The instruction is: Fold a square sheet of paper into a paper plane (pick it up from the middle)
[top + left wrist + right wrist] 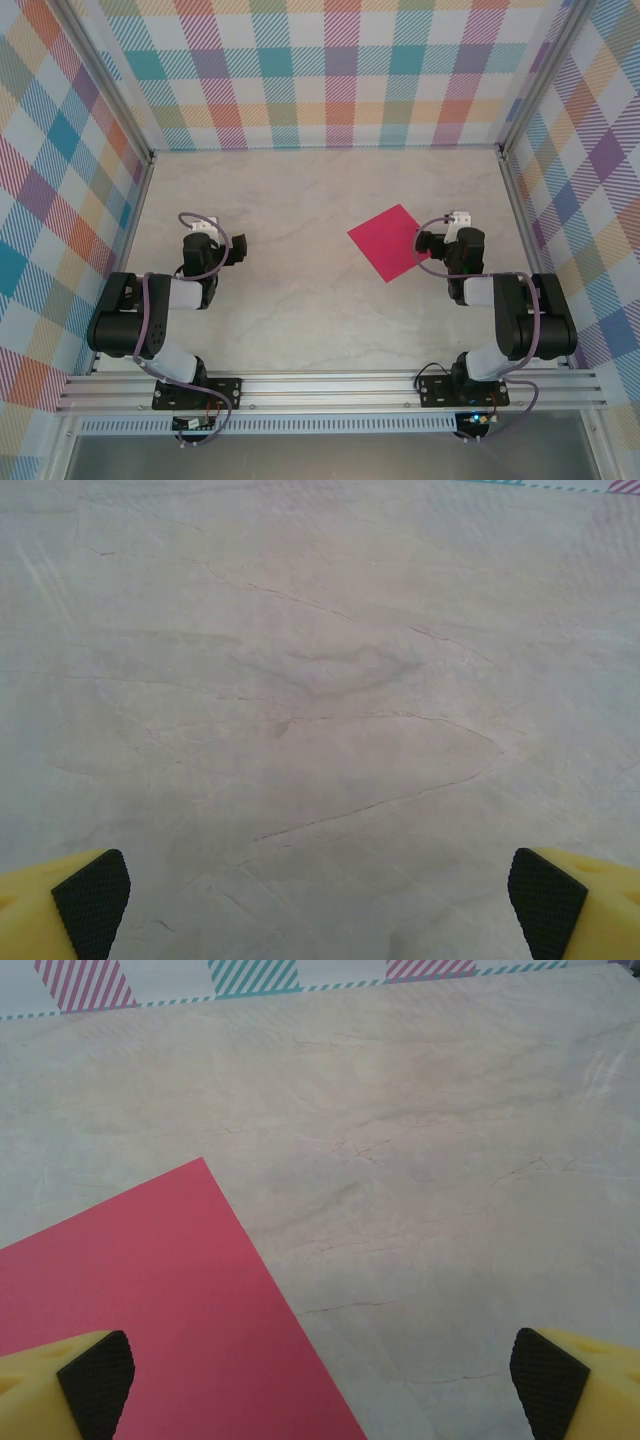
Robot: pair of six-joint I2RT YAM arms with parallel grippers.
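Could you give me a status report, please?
Left gripper open, empty. Right gripper open, empty. Square sheet of paper flat, unfolded, partly under right gripper. Nothing blocking.

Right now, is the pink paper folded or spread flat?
Spread flat: the square sheet of paper lies on the table, no creases visible.

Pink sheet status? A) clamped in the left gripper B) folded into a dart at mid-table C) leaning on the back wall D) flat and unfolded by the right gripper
D: the square sheet of paper lies flat and unfolded on the table. Its right corner reaches under the right gripper, whose jaws stand open and hold nothing.
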